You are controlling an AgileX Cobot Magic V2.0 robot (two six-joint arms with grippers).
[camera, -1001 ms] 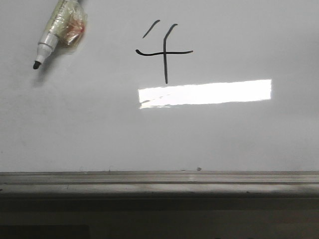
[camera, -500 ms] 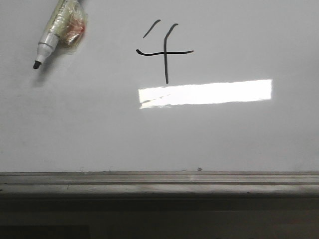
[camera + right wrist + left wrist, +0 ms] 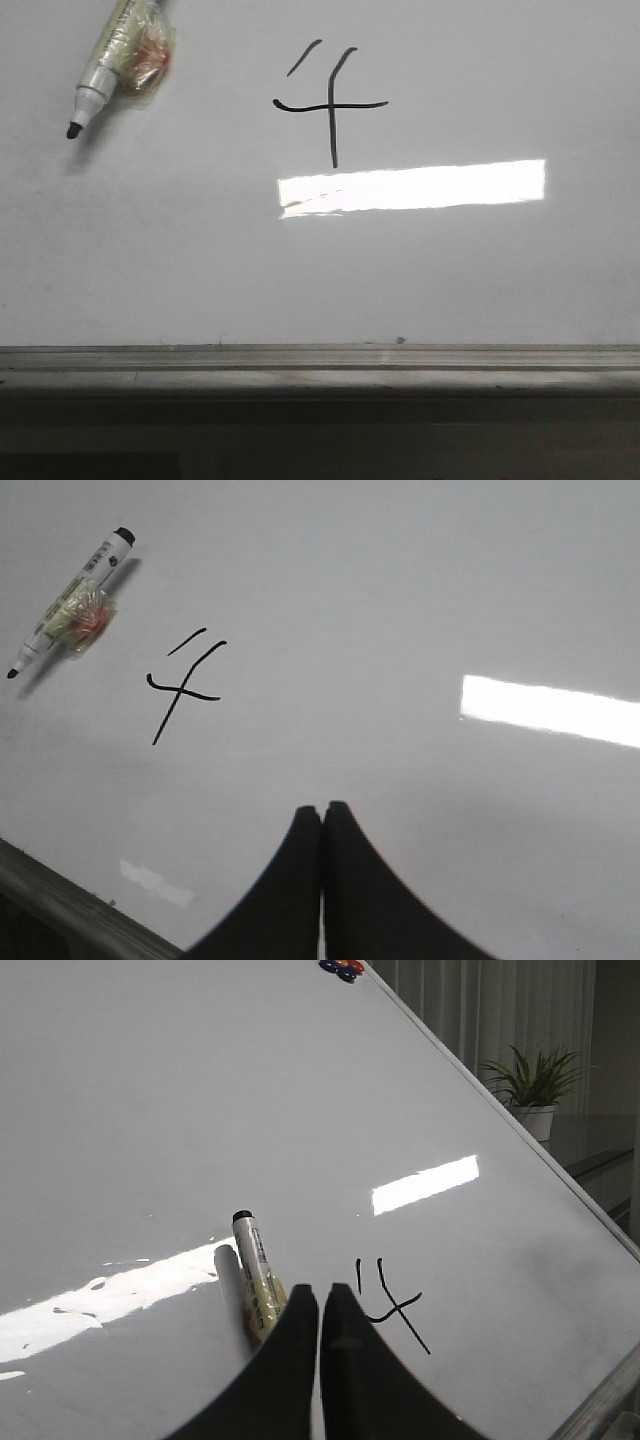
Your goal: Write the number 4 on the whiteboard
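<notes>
Black number 4 [image 3: 331, 103] mid-whiteboard [image 3: 480, 280], bare board around; both arms' fingers pressed together.

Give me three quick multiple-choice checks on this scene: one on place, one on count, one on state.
1. In the front view, where is the marker relative to the 4?
A. upper left
B. lower right
C. directly below

2. How many strokes form the 4?
A. one
B. three
C. five

3. How is the right tool?
A. shut, empty
B. wide open
C. gripping the marker

Answers:
1. A: the marker lies up and left of the 4 on the whiteboard.
2. B: slanted stroke, bar, vertical line.
3. A: the right tool has its fingers together, nothing between.
</notes>
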